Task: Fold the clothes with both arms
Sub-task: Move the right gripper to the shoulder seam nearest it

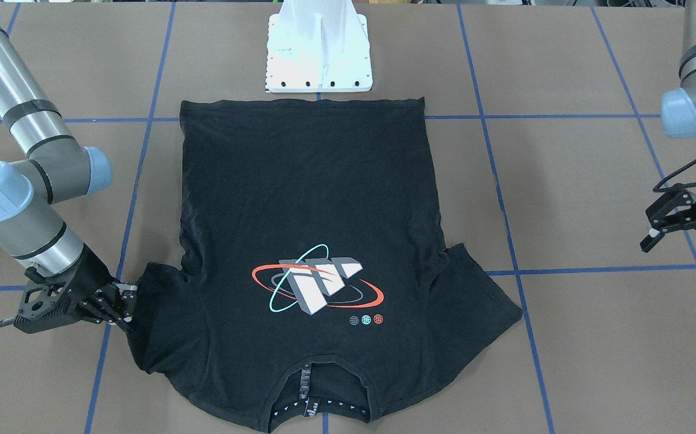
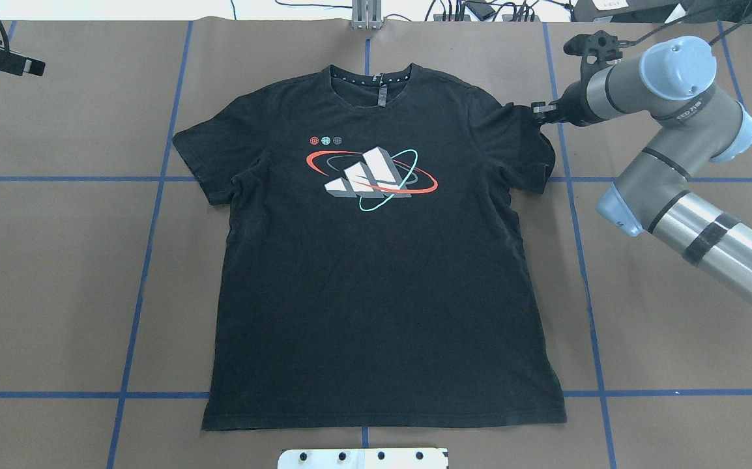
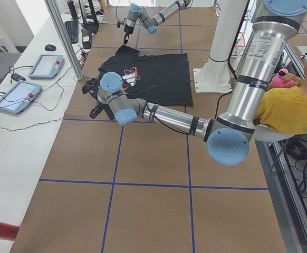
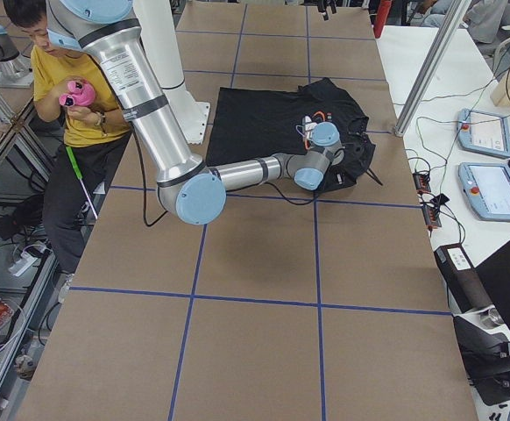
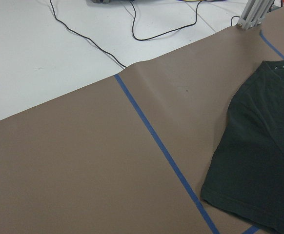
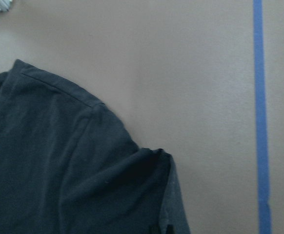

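T-shirt [image 2: 376, 273], one, lay flat. Two arms [image 2: 676, 189]: right claw [image 1: 126, 307], lower left, clenched on sleeve [image 1: 155, 313]; left claw [image 1: 678, 256], right edge, raised, released.

I see a black T-shirt [image 2: 376, 306] with a white, red-orange and teal orbit logo [image 2: 373, 172]. The table [image 2: 57, 293] is brown, gridded with blue tape [image 2: 152, 215]. At left, the right arm [image 2: 708, 221] is grey-silver with light-blue joint caps [image 2: 679, 58].

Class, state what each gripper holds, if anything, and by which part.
The right gripper pinches the T-shirt by the edge of one sleeve; the left gripper, open, holds nothing.
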Available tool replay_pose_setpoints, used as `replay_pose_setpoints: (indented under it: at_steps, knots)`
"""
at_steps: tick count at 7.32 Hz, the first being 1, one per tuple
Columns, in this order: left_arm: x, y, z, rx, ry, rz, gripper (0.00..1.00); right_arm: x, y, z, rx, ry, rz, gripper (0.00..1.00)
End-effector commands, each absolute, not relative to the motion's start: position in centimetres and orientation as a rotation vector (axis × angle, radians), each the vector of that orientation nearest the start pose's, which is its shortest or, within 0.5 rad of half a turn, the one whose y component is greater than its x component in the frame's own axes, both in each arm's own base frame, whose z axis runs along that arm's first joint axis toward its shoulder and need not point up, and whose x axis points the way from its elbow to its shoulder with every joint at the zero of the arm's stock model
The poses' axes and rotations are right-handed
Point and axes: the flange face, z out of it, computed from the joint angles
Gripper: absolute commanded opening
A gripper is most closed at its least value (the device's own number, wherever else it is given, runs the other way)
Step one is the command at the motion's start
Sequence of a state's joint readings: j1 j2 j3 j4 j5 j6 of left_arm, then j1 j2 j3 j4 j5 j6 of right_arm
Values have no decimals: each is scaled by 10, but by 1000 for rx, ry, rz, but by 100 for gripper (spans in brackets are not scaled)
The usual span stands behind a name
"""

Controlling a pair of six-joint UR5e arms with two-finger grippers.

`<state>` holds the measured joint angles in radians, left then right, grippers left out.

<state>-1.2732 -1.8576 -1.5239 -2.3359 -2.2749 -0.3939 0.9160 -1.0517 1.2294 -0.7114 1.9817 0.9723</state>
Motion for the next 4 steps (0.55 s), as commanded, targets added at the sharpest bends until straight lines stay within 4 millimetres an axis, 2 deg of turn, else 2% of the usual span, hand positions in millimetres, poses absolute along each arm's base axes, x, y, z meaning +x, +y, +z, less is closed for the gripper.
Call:
replay_pose_setpoints:
  at_steps: [1, 2, 4]
  knots:
    - [116, -612, 434, 685, 928, 268, 100, -422, -639, 352, 418, -994, 114, 0]
    - [116, -612, 434, 685, 928, 268, 100, -454, -635, 324, 415, -947, 139, 0]
    - [116, -612, 434, 685, 928, 268, 100, -494, -631, 308, 412, -921, 171, 0]
